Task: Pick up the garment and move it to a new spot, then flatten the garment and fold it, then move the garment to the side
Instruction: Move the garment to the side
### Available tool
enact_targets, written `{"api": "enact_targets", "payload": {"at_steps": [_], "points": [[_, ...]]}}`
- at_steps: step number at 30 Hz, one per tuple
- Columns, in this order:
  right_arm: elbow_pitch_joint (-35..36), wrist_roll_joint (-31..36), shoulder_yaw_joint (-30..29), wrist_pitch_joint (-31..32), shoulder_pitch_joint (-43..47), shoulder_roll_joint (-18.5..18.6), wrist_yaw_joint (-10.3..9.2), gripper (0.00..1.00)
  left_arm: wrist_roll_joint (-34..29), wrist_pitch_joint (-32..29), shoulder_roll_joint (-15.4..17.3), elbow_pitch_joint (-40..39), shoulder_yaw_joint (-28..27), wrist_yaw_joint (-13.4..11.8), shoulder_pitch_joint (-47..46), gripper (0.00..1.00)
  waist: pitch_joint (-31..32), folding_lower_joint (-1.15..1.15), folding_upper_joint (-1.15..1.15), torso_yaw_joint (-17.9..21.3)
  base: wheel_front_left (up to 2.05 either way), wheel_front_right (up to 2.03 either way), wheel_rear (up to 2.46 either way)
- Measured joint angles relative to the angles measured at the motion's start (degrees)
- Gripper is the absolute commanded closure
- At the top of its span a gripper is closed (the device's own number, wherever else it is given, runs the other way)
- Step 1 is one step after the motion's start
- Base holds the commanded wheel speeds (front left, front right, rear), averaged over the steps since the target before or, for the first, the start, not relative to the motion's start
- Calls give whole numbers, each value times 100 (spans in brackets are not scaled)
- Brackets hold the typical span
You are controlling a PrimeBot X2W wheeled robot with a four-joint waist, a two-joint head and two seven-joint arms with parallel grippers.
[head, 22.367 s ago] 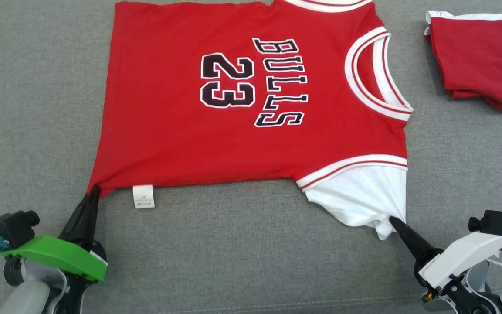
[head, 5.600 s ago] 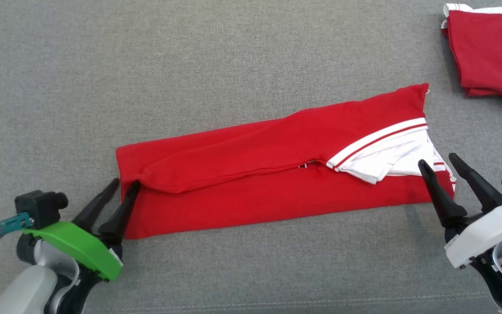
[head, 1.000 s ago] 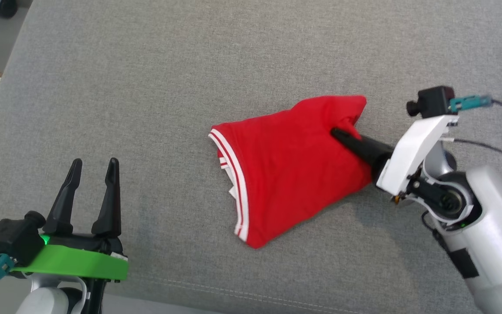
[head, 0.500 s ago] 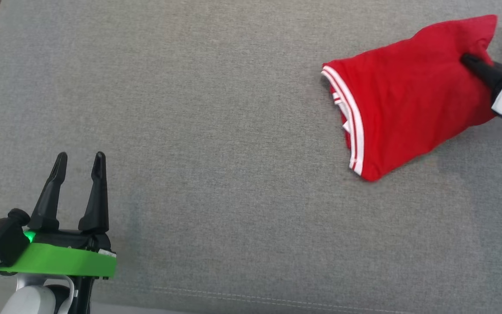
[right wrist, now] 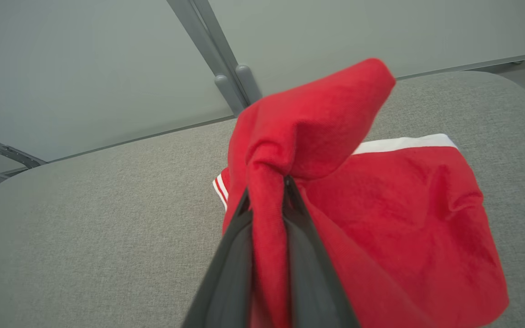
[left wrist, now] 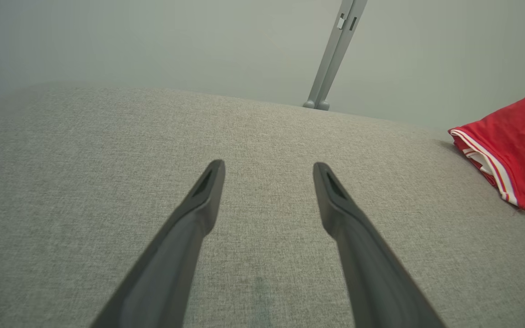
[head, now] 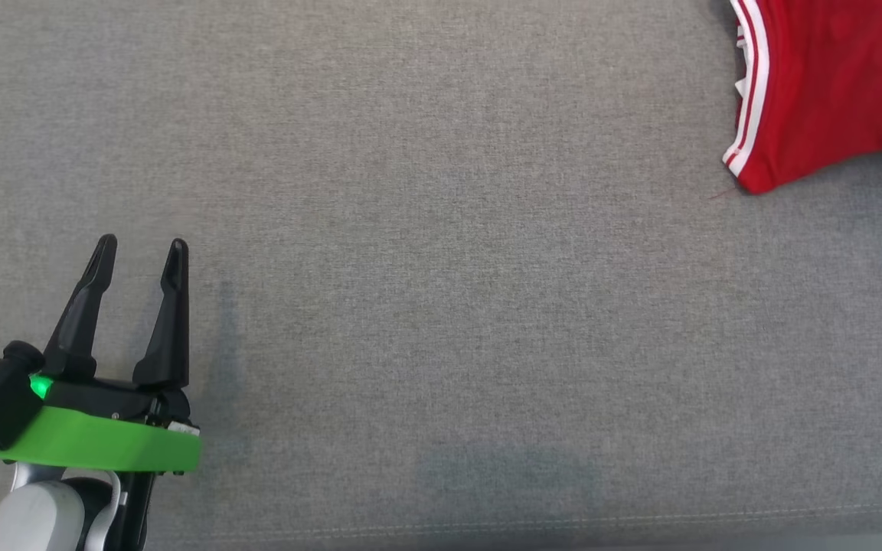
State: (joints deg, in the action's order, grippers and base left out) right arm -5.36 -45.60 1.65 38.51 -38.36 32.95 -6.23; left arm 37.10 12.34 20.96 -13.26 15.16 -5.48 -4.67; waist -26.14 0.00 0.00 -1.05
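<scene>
Since half a second before, our head view had swung across the wide grey fabric surface [head: 441, 306], so that the folded red garment [head: 831, 84] with its white-striped edge had slipped from about 2 o'clock into the 1 o'clock corner, cut off by the frame and well apart from our left gripper [head: 142, 243]. We saw in the right wrist view that our right gripper [right wrist: 266, 189] had its fingers nearly together, pinching a bunched red fold of the garment that rose toward 12 o'clock. Our left gripper, at 8 o'clock in the head view, stood spread wide with nothing between its fingers.
</scene>
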Motion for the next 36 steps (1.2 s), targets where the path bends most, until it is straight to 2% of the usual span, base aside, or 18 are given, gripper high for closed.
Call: {"api": "enact_targets", "payload": {"at_steps": [3, 7, 11, 12, 13, 14, 15, 20, 25, 30, 36], "points": [[-91, 74, -120, -18, -1, 86, -32, 100, -1, -30, 2, -12, 16, 1, -125, 0, -161, 0, 0, 101, 0, 0, 0], [-256, 333, -307, -132, -3, 377, -44, 100, -36, -129, 22, -23, 92, 52, -232, 0, -358, 0, 0, 176, 0, 0, 0], [-480, 715, -434, -450, -76, 564, -54, 100, -58, -171, 54, -26, 109, 53, -257, 0, -521, 0, 0, 184, 0, 0, 0], [-569, 813, -459, -623, -88, 538, -75, 89, -58, -171, 52, -20, 118, 53, -268, 0, -555, 0, 0, 179, 0, 0, 0], [-671, 912, -488, -787, -88, 500, -86, 68, -58, -171, 44, -13, 130, 53, -280, 0, -580, 0, 0, 169, 0, 0, 0], [-782, 1011, -501, -898, -85, 460, -87, 4, -58, -171, 29, -5, 143, 53, -297, 0, -597, 0, 0, 156, 0, 0, 0], [-904, 1118, -501, -1031, -70, 435, -87, 0, -58, -171, 1, 2, 159, 53, -317, 0, -606, 0, 0, 139, 0, 0, 0], [-1340, 1569, -511, -1729, 146, 268, -92, 0, -57, -163, -23, 138, 132, 53, -334, 0, -550, 0, 0, 109, 0, 0, 0], [-1566, 1740, -754, -2553, 410, -45, -93, 0, -57, -111, -27, 183, 57, 53, -335, 0, -405, 0, 0, 133, 0, 0, 0], [-1436, 1694, -999, -3602, 608, -359, -93, 0, -115, 38, -114, 324, -136, 48, -357, 0, -167, 0, 0, 175, 0, 0, 0], [-1046, 1956, -933, -4524, 1246, -408, -93, 0, -146, 91, -215, 612, -357, 13, -353, 0, 227, 0, 0, 255, 0, 0, 0]]}}
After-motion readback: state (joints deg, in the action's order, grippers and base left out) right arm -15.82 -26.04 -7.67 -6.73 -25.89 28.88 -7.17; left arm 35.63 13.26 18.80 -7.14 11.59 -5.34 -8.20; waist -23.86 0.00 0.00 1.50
